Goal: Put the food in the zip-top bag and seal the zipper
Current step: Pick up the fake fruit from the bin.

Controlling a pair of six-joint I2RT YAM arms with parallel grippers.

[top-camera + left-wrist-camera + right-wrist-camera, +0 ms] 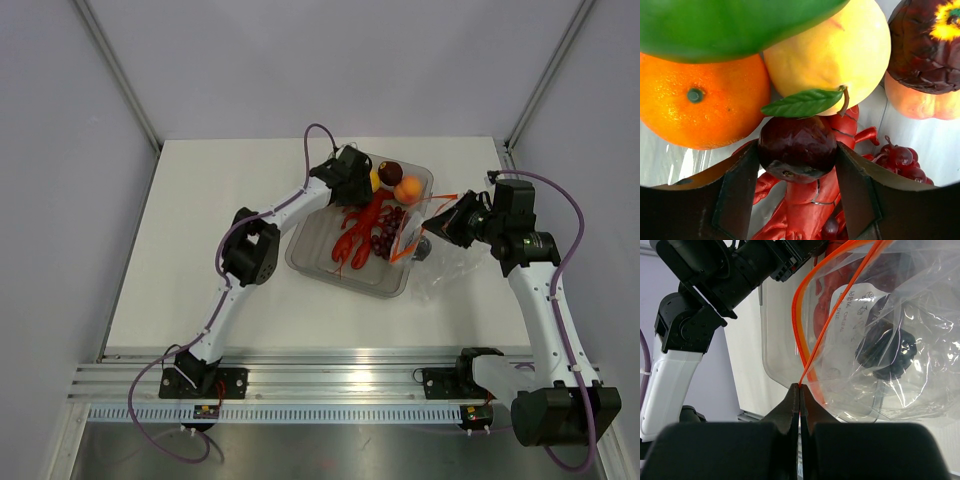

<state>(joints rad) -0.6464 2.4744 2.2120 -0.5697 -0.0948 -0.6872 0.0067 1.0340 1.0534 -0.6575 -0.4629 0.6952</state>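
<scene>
The left hand (796,152) is closing on a glossy dark plum (797,137) over the clear-grey plastic tray (312,245), the right hand (800,390) pinching the red-orange zipper strip (796,325) of the clear crinkly bag (920,300) beside it, whose limp mouth may sag shut before the plum arrives.

Bright, even, from overhead; faint shadows on table (200,250). Glare streaks across bag (920,295). Pepper (730,25) blurred close up; wrist views bent at edges.

A plum (796,142) sits between the left claw's (797,165) fingers (740,185), a lobster (810,210) below it, an orange (695,100) and a pear (835,50) beyond (all within the tray (385,281)), and the bag (900,315) hangs ahead of the right claw (800,390).
</scene>
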